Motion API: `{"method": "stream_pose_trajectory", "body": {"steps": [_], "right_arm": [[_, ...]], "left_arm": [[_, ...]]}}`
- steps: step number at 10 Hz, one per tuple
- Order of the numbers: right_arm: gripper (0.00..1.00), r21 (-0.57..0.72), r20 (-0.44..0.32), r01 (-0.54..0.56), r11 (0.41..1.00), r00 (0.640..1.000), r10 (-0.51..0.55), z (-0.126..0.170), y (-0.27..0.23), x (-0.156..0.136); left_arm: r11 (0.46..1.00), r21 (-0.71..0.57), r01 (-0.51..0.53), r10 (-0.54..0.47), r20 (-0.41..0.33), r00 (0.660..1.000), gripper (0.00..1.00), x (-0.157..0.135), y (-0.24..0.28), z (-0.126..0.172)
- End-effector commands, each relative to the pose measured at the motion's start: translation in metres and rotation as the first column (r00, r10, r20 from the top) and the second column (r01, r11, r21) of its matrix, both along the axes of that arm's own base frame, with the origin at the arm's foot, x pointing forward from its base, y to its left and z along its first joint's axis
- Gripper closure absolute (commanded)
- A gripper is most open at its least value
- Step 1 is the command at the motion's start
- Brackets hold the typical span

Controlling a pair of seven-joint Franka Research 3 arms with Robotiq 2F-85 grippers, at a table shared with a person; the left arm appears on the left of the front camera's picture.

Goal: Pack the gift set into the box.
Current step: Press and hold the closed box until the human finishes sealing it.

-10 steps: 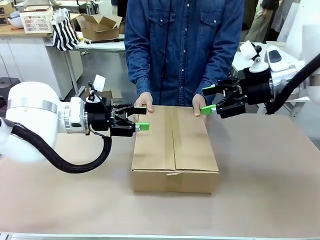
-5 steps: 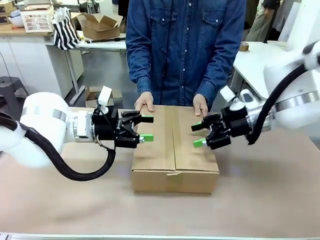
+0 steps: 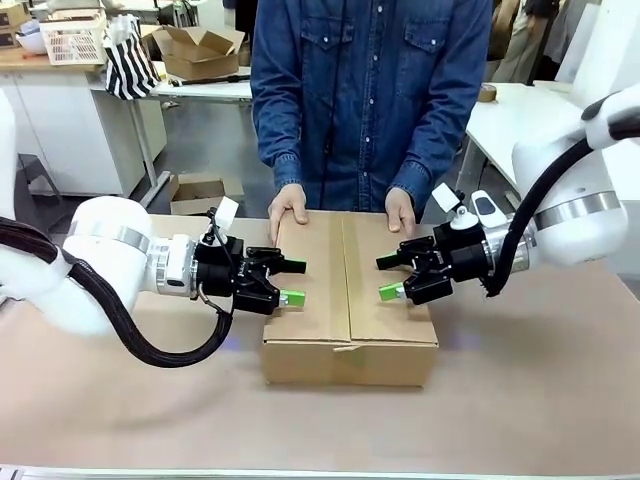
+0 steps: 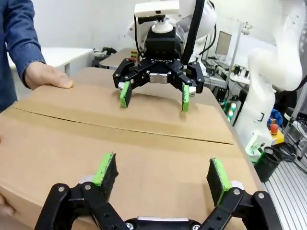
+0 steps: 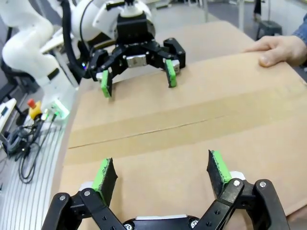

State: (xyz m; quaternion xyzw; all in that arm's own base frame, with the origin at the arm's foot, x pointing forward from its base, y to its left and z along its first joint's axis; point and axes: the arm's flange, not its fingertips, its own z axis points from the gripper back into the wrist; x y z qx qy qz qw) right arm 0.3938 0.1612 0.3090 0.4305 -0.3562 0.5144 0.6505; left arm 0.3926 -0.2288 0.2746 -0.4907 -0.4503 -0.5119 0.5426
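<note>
The box (image 3: 350,290) stands in the middle of the table with its top flaps folded shut along a centre seam. The gift set is hidden. My left gripper (image 3: 294,281) hovers open just over the box's left part, fingers pointing right. My right gripper (image 3: 388,278) hovers open over the right part, fingers pointing left. In the left wrist view, my left gripper (image 4: 161,170) is just above the cardboard (image 4: 124,143) and faces the right gripper (image 4: 154,98). In the right wrist view, my right gripper (image 5: 162,172) faces the left gripper (image 5: 136,79) across the seam.
A person in a denim shirt stands at the far side with both hands (image 3: 288,205) (image 3: 402,210) resting on the box's far edge. The brown table (image 3: 520,380) has free room on both sides. A white lattice basket (image 3: 72,40) sits on a far counter.
Both grippers have moved inward over the box top. The right one dropped down and left from beside the person's hand; the left one moved right and slightly lower. The box and hands stayed put.
</note>
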Motion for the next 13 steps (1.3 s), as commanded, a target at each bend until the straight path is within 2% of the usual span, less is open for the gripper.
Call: {"method": "stream_pose_trajectory", "body": {"steps": [1,3,4,5,6,13], "right_arm": [[0.00,-0.020,0.018,-0.032,0.999,0.999,0.032,-0.023,0.005,-0.002],[0.00,-0.122,0.064,-0.026,0.992,0.997,0.034,-0.034,0.000,-0.001],[0.00,-0.154,0.052,-0.006,0.988,0.999,0.014,-0.038,-0.004,0.001],[0.00,-0.014,0.029,-0.022,1.000,0.999,0.022,-0.007,0.000,0.001],[0.00,-0.014,0.029,-0.022,1.000,0.999,0.022,-0.007,0.000,0.001],[0.00,-0.014,0.029,-0.022,1.000,0.999,0.022,-0.007,0.000,0.001]], "left_arm": [[0.995,0.097,0.017,-0.016,-0.009,1.000,0.00,0.002,-0.001,0.001],[0.983,0.184,-0.004,0.001,0.018,1.000,0.00,0.000,-0.002,0.000],[0.978,0.208,-0.007,0.002,0.023,1.000,0.00,-0.001,-0.003,0.001],[0.961,0.270,-0.050,0.032,0.070,0.997,0.00,-0.002,-0.004,0.002],[0.994,0.109,-0.001,-0.003,0.041,0.999,0.00,0.003,-0.005,0.010],[0.994,0.109,-0.001,-0.003,0.041,0.999,0.00,0.003,-0.005,0.010]]}}
